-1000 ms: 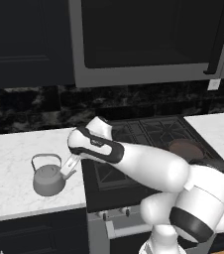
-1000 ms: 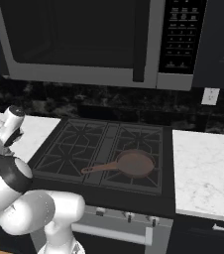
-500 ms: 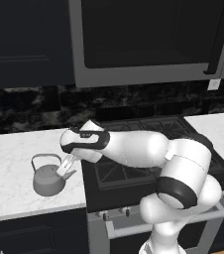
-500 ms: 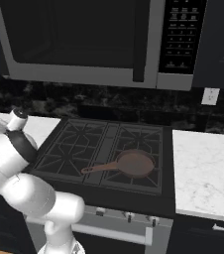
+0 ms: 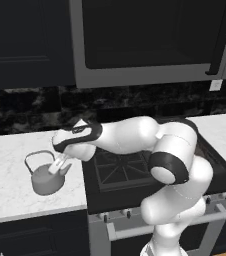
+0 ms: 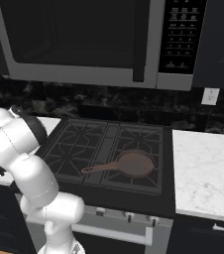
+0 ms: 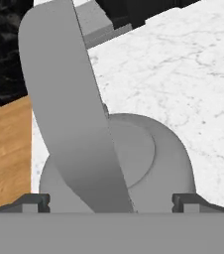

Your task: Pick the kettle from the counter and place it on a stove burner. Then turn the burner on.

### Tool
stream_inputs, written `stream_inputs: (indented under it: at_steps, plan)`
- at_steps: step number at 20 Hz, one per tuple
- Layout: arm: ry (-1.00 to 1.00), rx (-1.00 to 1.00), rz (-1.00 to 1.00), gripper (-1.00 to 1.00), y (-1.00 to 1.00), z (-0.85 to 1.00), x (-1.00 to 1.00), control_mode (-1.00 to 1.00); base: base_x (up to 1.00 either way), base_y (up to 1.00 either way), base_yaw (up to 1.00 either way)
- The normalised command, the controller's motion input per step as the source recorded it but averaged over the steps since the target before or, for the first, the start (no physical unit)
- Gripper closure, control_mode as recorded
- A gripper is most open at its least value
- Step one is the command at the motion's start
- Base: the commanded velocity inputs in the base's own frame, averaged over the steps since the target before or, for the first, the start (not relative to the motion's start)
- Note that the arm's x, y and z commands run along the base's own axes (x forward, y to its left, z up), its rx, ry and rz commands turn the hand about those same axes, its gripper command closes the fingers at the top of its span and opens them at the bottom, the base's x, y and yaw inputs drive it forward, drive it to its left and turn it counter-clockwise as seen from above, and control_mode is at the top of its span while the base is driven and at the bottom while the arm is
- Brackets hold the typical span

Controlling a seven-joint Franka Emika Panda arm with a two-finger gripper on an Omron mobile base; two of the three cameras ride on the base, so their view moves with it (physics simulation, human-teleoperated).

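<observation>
The squat grey kettle (image 5: 46, 180) stands on the white marble counter (image 5: 10, 197), just left of the stove. My gripper (image 5: 58, 166) reaches down over its top, open, at the arched handle. In the hand view the handle (image 7: 69, 109) rises as a broad grey band between my two fingertips (image 7: 33, 202), which stand wide apart on either side of the kettle body (image 7: 156, 163). Nothing is gripped. To the right of the kettle, the black cooktop shows its stove burner (image 5: 119, 170) under a grate. The burners (image 6: 91, 144) appear again from the other side.
A brown long-handled frying pan (image 6: 133, 163) lies on the front right grate. A microwave (image 6: 84, 39) hangs over the stove. More white counter (image 6: 208, 171) lies right of the stove. A dark backsplash (image 5: 30, 107) runs behind. Wood floor (image 7: 5, 149) shows past the counter edge.
The arm has swung left and down, off the stove side and onto the kettle. The open gripper now straddles the kettle's handle. The kettle has tipped a little to the left.
</observation>
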Motion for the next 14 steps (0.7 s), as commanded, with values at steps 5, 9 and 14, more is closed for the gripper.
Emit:
stream_inputs:
  at_steps: [5,9,14]
  plan:
    - [0.0,-0.02,0.01,1.0,0.18,-0.19,0.1,-1.0,0.0,0.0,0.0]
    - [-0.02,-0.01,0.01,1.0,0.08,-0.06,0.0,-1.0,0.0,0.0,0.0]
    - [-0.07,0.0,0.0,1.0,0.0,0.0,-0.21,-1.0,0.0,0.0,0.0]
